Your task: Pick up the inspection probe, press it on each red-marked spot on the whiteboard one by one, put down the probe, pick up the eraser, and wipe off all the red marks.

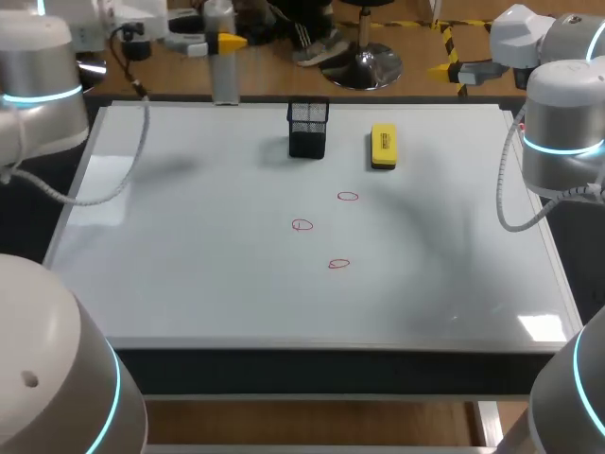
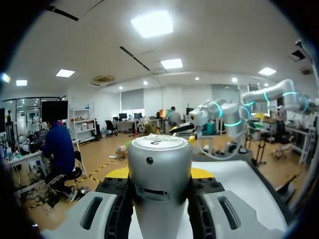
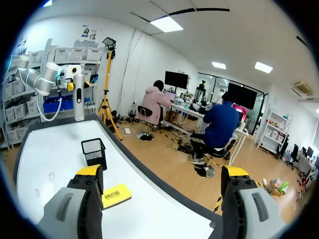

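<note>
Left tool (image 2: 159, 173): closed on the inspection probe (image 2: 159, 199), one finger on each side of the barrel, yellow tips just showing behind it.
Inspection probe: silver cylinder with a flat round top, upright, at the far left edge of the whiteboard (image 1: 189, 246). Cannot tell whether its foot touches the surface.
Left arm (image 1: 38, 95): in from the far left corner, cable hanging in a loop over the left side of the board.
Right tool (image 3: 162, 172): spread wide, nothing between the fingers, out past the far right corner of the whiteboard.
Right arm (image 1: 562, 132): upright at the right edge, cable looping down beside it.
Red marks (image 1: 302, 225): three small outlined loops near the middle of the board, set in a loose zigzag from far to near, none touching another.
Eraser (image 1: 383, 147): yellow block on a dark base, flat on the far part of the board, beyond the marks and well apart from both tools.
Mesh holder (image 1: 308, 128): black wire basket, upright, near the eraser's left, not touching it.
</note>
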Tool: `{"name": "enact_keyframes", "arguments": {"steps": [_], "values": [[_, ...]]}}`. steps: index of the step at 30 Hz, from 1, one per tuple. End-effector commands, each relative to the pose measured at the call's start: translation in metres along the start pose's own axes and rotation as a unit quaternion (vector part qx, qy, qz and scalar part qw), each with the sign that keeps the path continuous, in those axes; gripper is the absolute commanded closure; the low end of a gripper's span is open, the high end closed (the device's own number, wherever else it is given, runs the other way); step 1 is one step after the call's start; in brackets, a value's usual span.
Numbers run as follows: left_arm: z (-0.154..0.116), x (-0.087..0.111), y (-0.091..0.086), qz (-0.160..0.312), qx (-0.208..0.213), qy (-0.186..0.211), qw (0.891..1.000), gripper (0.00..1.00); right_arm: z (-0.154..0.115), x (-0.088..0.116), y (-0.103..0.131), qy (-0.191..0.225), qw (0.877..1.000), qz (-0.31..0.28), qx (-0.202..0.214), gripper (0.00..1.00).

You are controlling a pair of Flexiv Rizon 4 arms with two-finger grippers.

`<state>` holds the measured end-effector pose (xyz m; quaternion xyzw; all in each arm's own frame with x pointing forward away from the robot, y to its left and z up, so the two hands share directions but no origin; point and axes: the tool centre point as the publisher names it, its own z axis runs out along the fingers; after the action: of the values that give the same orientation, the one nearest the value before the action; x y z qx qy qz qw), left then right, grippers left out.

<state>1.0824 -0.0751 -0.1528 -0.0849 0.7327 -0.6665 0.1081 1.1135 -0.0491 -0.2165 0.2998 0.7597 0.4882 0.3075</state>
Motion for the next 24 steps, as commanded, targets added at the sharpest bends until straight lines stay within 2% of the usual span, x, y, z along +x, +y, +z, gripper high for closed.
{"name": "enact_keyframes", "arguments": {"steps": [1, 12, 24], "values": [[-0.037, 0.014, 0.003, 0.002, -0.004, -0.059, 0.998, 1.00, 0.000, -0.001, 0.000, 0.001, 1.000, 0.000, 0.001, 0.00], [-0.089, 0.011, 0.027, -0.004, -0.013, -0.118, 0.993, 1.00, 0.000, -0.001, 0.000, 0.001, 1.000, 0.000, 0.001, 0.00], [-0.114, 0.010, 0.046, -0.009, -0.023, -0.145, 0.989, 1.00, 0.000, -0.001, 0.000, 0.001, 1.000, 0.000, 0.001, 0.00]]}}
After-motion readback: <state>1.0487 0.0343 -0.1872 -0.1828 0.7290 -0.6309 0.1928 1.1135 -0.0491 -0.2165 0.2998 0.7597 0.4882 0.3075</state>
